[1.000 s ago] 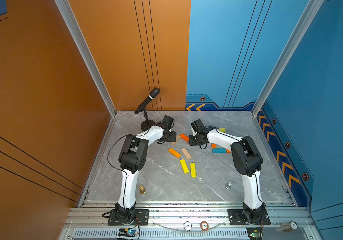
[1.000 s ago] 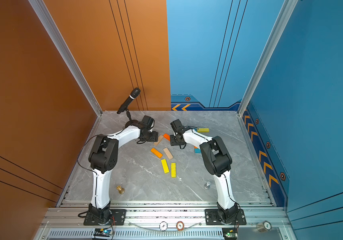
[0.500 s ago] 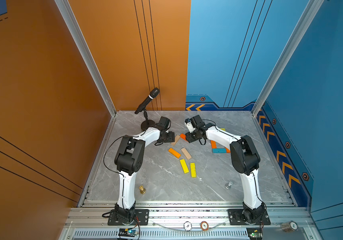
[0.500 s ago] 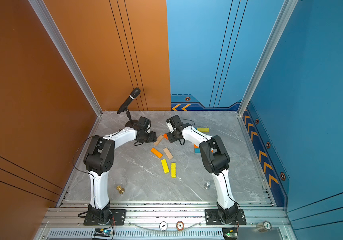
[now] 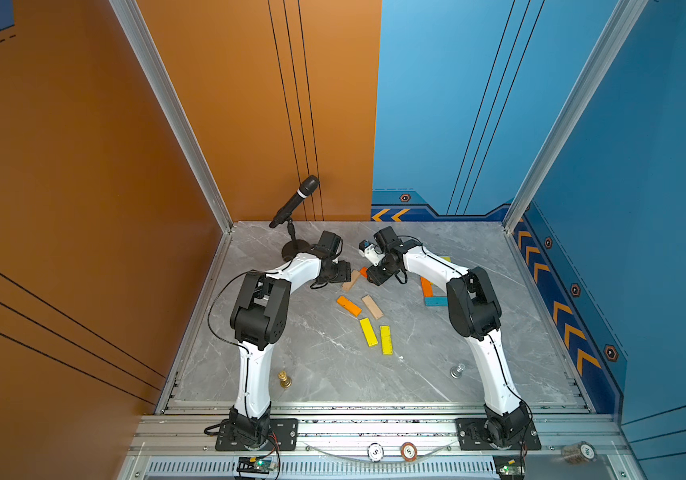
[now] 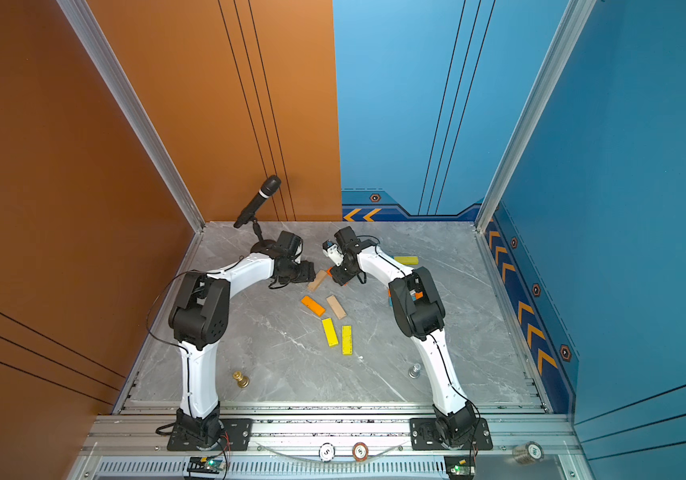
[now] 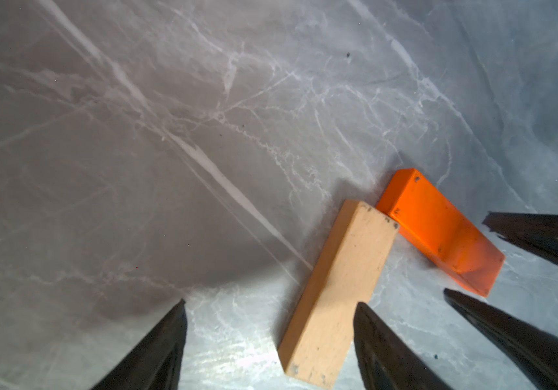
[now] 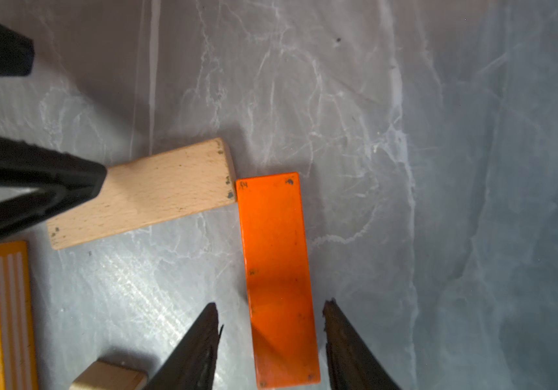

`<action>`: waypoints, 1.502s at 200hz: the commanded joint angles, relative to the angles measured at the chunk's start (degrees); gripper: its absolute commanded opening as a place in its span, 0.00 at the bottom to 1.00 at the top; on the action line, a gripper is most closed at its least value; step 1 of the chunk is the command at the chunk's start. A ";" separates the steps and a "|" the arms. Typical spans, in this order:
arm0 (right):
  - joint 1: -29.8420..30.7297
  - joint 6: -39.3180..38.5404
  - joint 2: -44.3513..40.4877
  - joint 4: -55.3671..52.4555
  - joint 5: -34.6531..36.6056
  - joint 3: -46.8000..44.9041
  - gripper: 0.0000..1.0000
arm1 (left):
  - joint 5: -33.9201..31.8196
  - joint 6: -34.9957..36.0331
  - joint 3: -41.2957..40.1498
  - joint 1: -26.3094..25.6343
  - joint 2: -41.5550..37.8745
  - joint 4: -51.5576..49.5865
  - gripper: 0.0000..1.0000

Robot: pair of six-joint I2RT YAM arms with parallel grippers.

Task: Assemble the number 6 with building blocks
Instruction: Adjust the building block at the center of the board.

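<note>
Top views both show the grey marbled bench (image 5: 312,365) carrying every item. The left arm (image 5: 264,309) and right arm (image 5: 472,305) both reach to the far centre, their wrists close together. A microphone (image 5: 293,202) on its stand occupies the far left corner.

Left wrist view: the left jaws are spread wide and pinch nothing. One finger (image 7: 382,347) overlaps one end of the natural block (image 7: 335,287); the other stands over bare bench.

Right wrist view: the right jaws are parted and straddle the bright orange block (image 8: 276,270), which lies flat. Bench shows between one finger (image 8: 200,344) and the block. Contact on the other side cannot be determined. The natural block's end meets a corner of the bright orange block, forming an L at far centre.

Loose and flat nearer centre are:
- an amber block (image 5: 349,305)
- a second natural block (image 5: 372,306)
- a plain yellow block (image 5: 367,331), just beside a marked yellow block (image 5: 386,340)

Partly hidden under the right arm are an orange strip (image 5: 426,286) and a teal block (image 5: 434,301). A far yellow block (image 6: 405,260) lies behind that arm.

A gold chess piece (image 5: 285,379) and a silver chess piece (image 5: 457,370) stand near the front.
</note>
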 commanded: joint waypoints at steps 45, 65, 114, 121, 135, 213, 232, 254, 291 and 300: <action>-0.52 -8.21 4.42 -5.44 -0.98 5.73 0.34 | -0.86 0.56 3.19 -1.23 3.16 -3.45 0.75; -0.91 -10.14 5.39 -6.12 -2.03 7.32 0.30 | -0.29 0.88 2.84 -1.57 2.82 -3.51 0.74; -0.97 -16.56 8.12 -9.71 -5.71 12.66 0.30 | 1.39 0.10 0.89 -1.68 1.34 -3.39 0.73; -1.00 -17.10 8.54 -10.13 -5.99 13.49 0.29 | 1.80 -0.22 0.45 -1.68 1.10 -3.13 0.73; -1.13 -18.48 9.60 -11.20 -6.78 15.29 0.29 | 2.50 -1.16 -0.69 -1.68 0.18 -2.27 0.73; -2.28 -29.24 13.66 -14.18 -6.20 22.08 0.32 | 5.01 -4.96 -9.89 -0.18 -8.01 2.13 0.73; -2.36 -30.69 15.18 -14.41 -3.96 24.37 0.40 | 5.09 -5.09 -10.99 0.05 -9.13 2.08 0.73; -3.02 -30.18 15.82 -14.37 -4.74 27.02 0.49 | 4.62 -4.59 -11.34 0.10 -9.79 1.45 0.73; -3.76 -25.16 10.88 -11.20 -11.30 26.86 0.55 | 3.92 -3.08 -10.15 0.47 -8.98 0.99 0.73; -4.39 -21.48 8.61 -8.30 -13.22 25.12 0.55 | 3.51 -2.87 -9.68 0.36 -8.58 1.03 0.73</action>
